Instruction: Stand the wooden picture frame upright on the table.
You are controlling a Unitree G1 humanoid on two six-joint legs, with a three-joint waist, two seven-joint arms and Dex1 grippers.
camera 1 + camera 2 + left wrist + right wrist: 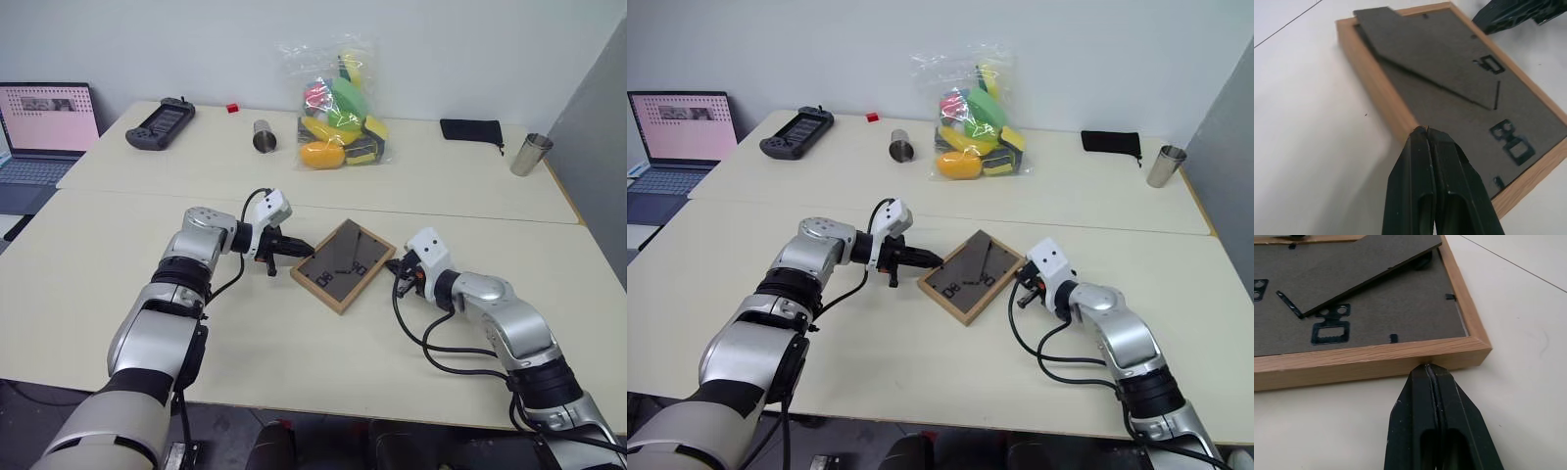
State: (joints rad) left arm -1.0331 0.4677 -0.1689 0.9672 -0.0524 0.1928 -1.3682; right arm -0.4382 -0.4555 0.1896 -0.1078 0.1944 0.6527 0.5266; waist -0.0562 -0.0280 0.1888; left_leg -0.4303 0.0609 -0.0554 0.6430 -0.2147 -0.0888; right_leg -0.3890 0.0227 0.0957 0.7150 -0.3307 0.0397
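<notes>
Both pairs of fingers are pressed together with nothing between them. Left of centre in the head view, the left gripper [290,248] points its closed tips at the left-hand edge of the wooden picture frame [343,264]; in its wrist view the fingertips [1422,134] sit right at the wood rim, touching or nearly so. The frame lies flat, face down, at the middle of the table [118,323], its dark back panel up, with the stand [1430,58] lifted slightly off the panel. Right of centre, the right gripper [400,269] meets the opposite edge, tips [1427,369] against the wood.

The frame looks light and stiff, likely to skate on the smooth tabletop when nudged, and its glazing may be fragile. The raised wooden rim is the sound hold, pinched or squeezed from opposite edges; the thin stand is best only swung out.
</notes>
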